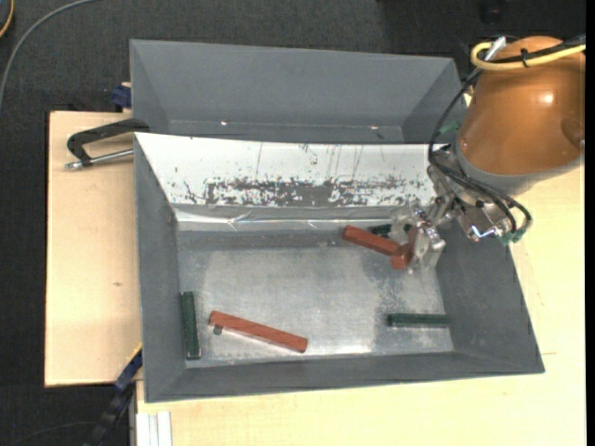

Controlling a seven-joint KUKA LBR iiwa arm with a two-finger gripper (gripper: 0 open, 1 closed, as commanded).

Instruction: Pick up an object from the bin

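at back rt of bin [156, 249], gripper [411, 255] fingers pinch end of red stick [370, 241].

Slender red-brown stick [370, 242], lying slanted, front left of bin [279, 82] floor

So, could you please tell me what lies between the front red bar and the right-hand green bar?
Nothing: in the camera view, only bare bin floor lies between the front red bar and the right-hand green bar.
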